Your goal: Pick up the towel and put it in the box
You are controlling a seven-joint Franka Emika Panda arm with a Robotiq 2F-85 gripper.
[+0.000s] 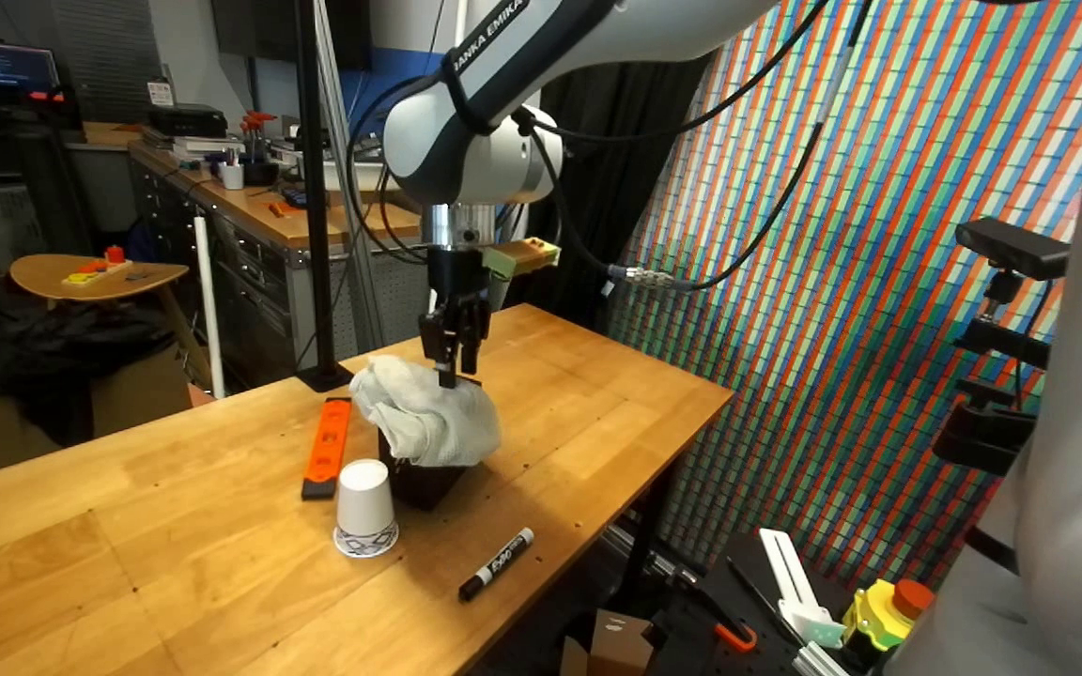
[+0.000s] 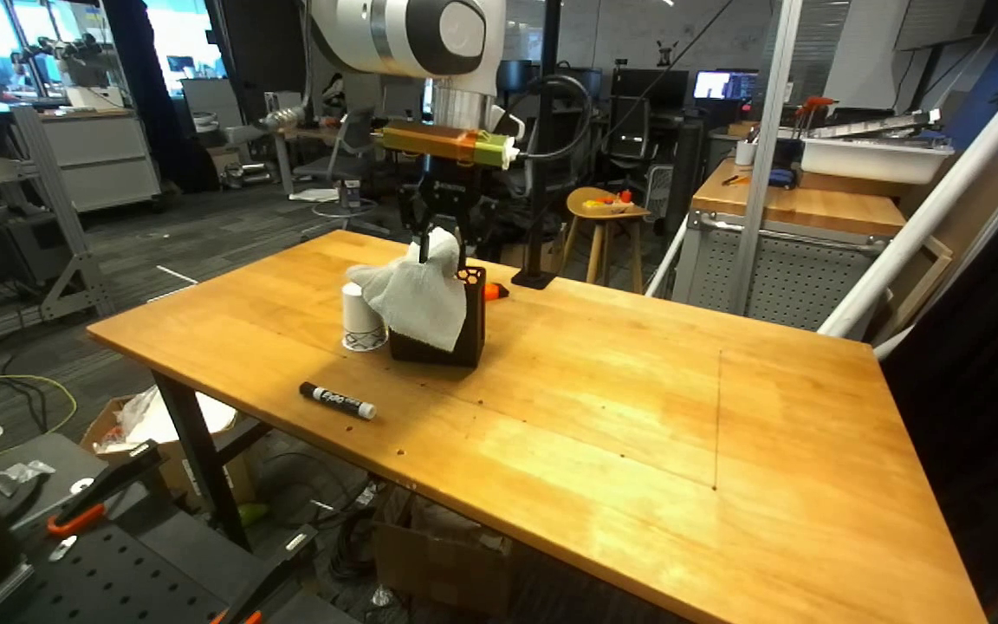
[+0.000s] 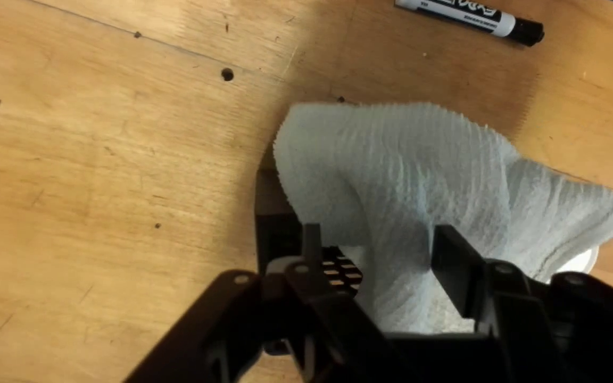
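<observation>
We see the fingers (image 3: 454,271) spread wide, with the white towel (image 2: 421,299) bunched between and below them, draped over the black box (image 2: 475,314) and down its outside.

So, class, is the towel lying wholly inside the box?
No, in an exterior view the towel hangs down over the outside of the black box.

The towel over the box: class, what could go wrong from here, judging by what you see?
Much of the towel hangs outside the box, so it may slide onto the table. The fingers stand apart on either side of a fold and might snag it when lifting. The cup stands close to the box, so a slipping towel could topple it.
</observation>
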